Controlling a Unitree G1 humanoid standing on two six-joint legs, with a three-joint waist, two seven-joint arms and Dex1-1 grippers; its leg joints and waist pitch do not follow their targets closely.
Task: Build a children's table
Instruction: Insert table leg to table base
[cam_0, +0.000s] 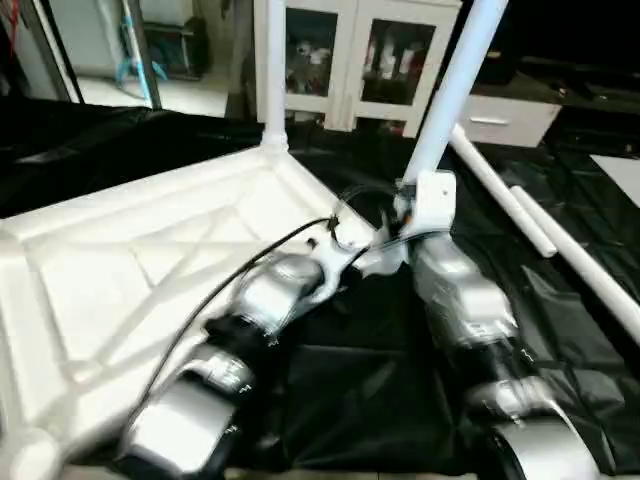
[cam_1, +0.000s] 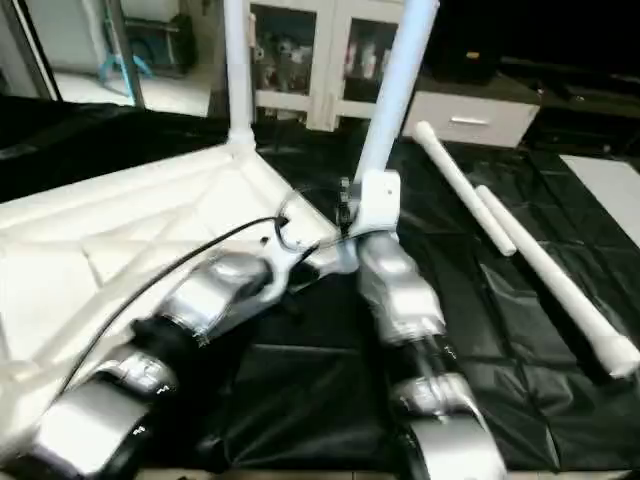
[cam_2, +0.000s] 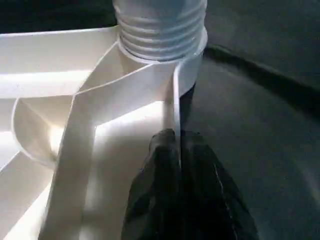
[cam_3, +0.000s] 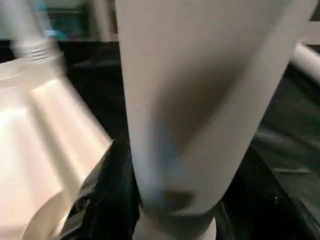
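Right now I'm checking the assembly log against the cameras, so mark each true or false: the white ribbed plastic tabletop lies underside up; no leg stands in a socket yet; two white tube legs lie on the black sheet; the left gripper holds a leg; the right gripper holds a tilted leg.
1. The white ribbed plastic tabletop lies underside up: true.
2. No leg in a socket: false; one upright white leg stands at the far corner.
3. Two loose white tube legs lie on the black sheet: true.
4. The left gripper holds a leg: false; it pinches the tabletop's rim.
5. The right gripper holds a tilted white leg: true.
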